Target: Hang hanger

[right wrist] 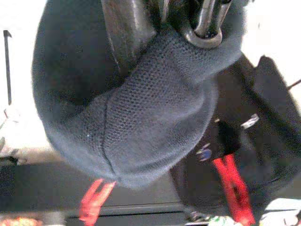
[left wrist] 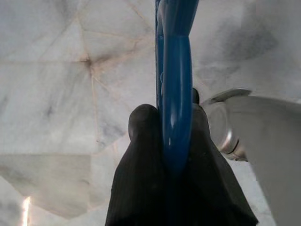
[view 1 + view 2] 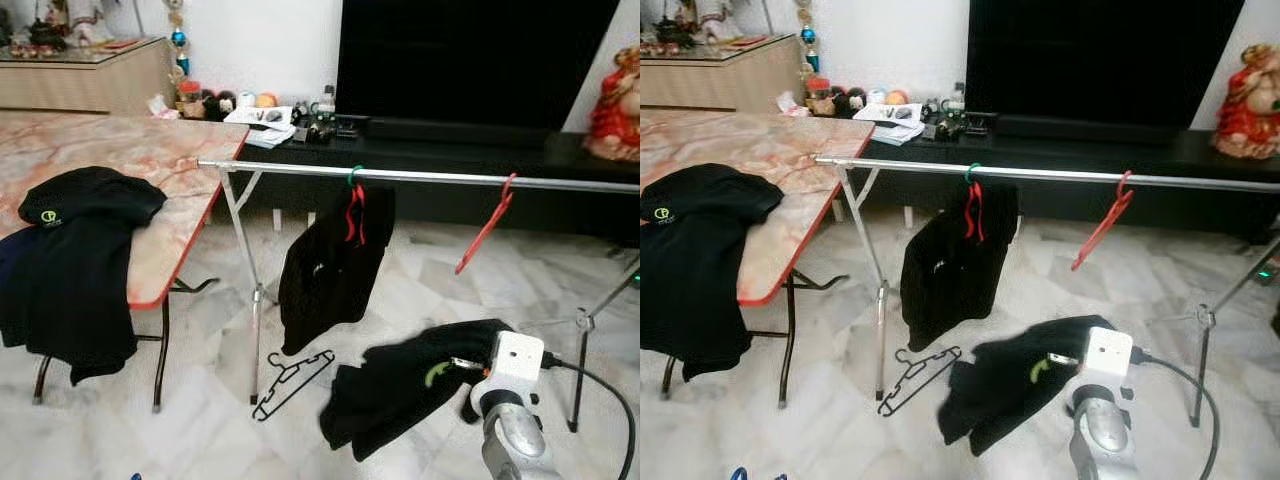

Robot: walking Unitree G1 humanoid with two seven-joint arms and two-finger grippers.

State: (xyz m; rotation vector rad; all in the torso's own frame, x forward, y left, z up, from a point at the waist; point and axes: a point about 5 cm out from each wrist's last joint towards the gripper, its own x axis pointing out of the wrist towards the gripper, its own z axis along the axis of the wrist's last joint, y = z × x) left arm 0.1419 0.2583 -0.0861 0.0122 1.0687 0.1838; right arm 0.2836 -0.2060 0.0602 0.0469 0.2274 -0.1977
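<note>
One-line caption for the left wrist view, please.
Left pincer shut on a blue hanger, held above the pale marble floor.

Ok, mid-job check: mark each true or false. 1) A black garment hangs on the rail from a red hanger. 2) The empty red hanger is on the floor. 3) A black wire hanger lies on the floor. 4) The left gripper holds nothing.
1) True: the black garment hangs from the silver metal rail on a red hanger.
2) False: the empty red plastic hanger hooks over the rail.
3) True: the black wire hanger lies on the marble floor.
4) False: the left gripper is closed on a blue plastic hanger.
</note>
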